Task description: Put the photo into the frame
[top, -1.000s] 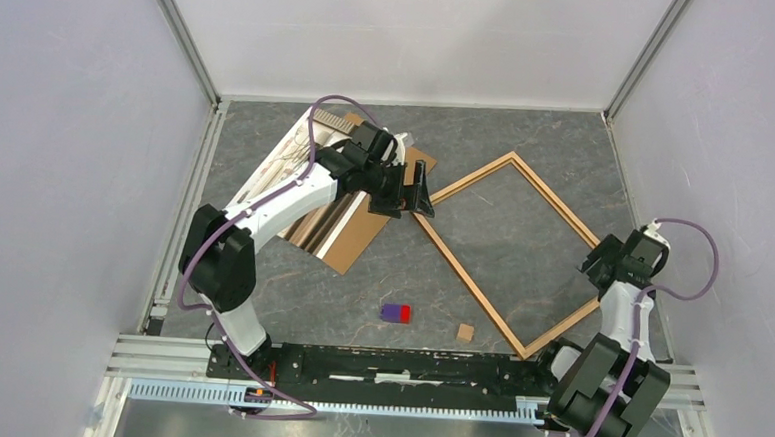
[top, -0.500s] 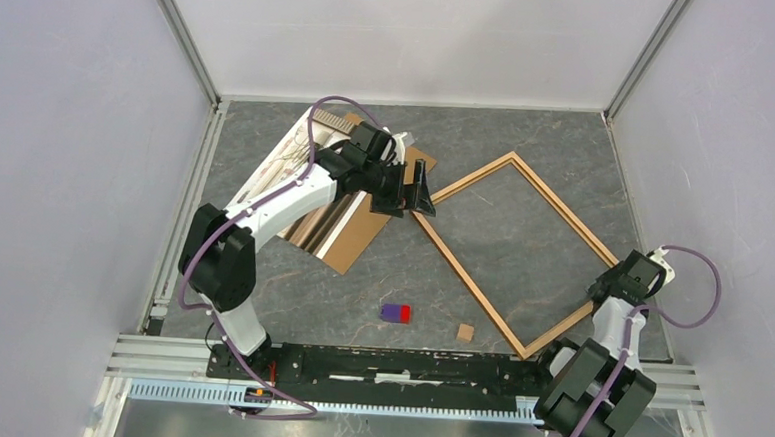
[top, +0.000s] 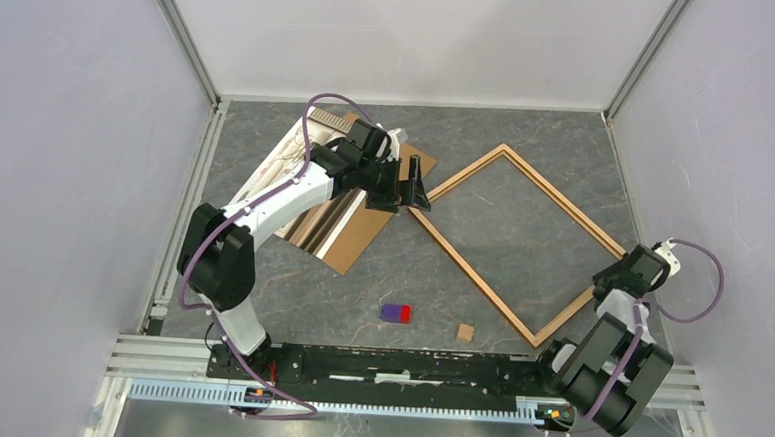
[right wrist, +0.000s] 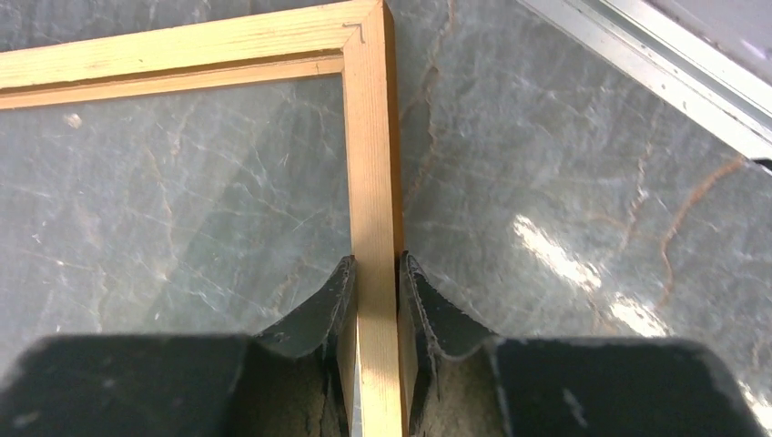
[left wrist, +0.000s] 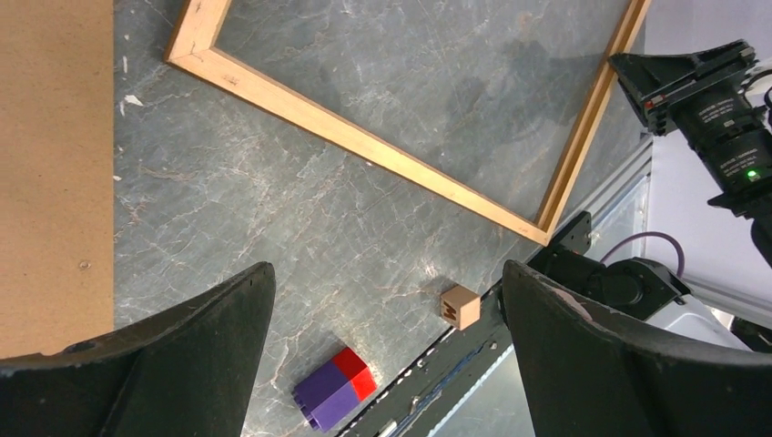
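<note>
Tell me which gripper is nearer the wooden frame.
Right. The right gripper clamps the frame rail near its corner; the left gripper hangs open just off the frame's opposite corner.

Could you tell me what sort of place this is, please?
Probably a lab robot cell: white walls, aluminium corner posts, a marbled tabletop, left arm and right arm on a rail.
</note>
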Motion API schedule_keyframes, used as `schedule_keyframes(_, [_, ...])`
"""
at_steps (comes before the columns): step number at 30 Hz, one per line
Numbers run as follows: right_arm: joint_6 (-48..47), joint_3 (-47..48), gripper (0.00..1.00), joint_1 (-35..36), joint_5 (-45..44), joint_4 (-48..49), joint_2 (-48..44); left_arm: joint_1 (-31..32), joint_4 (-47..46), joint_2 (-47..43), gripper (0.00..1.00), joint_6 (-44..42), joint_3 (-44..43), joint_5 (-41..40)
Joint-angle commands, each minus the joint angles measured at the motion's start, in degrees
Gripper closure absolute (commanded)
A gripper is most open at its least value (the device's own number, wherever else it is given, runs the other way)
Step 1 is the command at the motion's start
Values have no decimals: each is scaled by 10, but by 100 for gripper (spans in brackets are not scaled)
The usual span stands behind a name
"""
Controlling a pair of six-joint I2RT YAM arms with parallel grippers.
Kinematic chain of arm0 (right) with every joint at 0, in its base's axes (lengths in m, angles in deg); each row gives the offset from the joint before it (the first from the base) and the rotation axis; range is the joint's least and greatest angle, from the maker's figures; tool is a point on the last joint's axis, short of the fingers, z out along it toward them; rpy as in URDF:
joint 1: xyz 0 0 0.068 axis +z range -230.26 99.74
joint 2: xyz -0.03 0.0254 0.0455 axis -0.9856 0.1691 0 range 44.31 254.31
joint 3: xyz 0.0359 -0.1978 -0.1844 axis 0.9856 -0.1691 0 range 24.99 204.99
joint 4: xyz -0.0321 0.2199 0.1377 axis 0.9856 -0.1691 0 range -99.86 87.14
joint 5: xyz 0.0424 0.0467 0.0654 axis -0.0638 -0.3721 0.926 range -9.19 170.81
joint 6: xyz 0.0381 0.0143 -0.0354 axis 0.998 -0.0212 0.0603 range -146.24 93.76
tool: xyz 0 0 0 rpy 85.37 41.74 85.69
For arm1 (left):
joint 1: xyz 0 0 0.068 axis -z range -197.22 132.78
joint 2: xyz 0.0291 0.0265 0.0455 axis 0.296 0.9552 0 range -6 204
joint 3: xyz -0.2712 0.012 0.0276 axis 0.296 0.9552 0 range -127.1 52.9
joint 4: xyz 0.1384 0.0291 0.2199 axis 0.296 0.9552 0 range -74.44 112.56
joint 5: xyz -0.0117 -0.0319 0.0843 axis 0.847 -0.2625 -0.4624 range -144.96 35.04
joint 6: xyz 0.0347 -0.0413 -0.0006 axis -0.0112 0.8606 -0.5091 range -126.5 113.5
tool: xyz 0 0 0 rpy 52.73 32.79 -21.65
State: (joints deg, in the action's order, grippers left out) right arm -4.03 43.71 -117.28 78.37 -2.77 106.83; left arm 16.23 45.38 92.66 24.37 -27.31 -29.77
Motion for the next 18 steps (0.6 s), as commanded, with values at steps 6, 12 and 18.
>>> schedule_keyframes(6, [15, 71, 89, 17, 15, 53, 107, -4, 16, -33, 0, -37, -24, -56])
schedule_keyframes(12, [-27, 112, 88, 54, 23, 48, 145, -45, 43, -53, 0, -34, -47, -14])
schedule_keyframes(18, [-54, 112, 89, 75, 35, 51, 159, -85, 83, -113, 0, -64, -46, -40])
